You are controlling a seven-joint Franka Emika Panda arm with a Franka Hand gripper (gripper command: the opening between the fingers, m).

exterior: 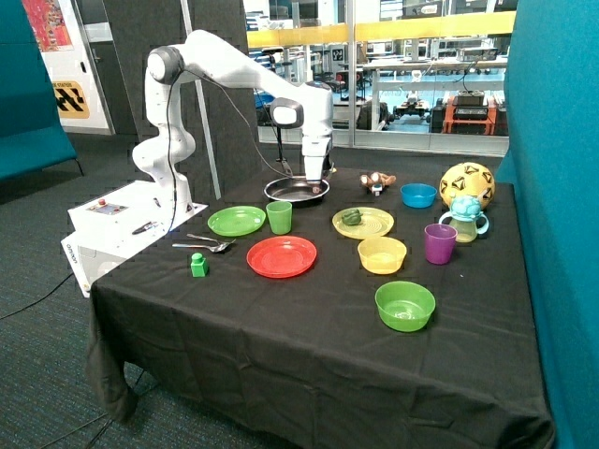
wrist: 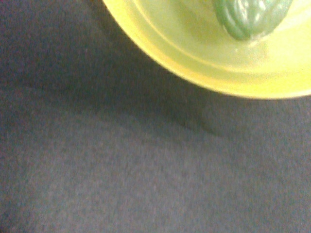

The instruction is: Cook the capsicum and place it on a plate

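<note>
White rounded arm [exterior: 234, 70], grey joint caps, black cable along it

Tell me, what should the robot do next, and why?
Probably move the gripper over to the capsicum and come down on it. The capsicum lies on the yellow plate, not in the pan, so it looks uncooked, and the gripper holds nothing.

- My wrist view cuts off the capsicum [wrist: 250, 17] and the yellow plate [wrist: 204, 63].
- From outside, I can't judge the gripper [exterior: 314, 176] above the pan [exterior: 296, 191].
</note>
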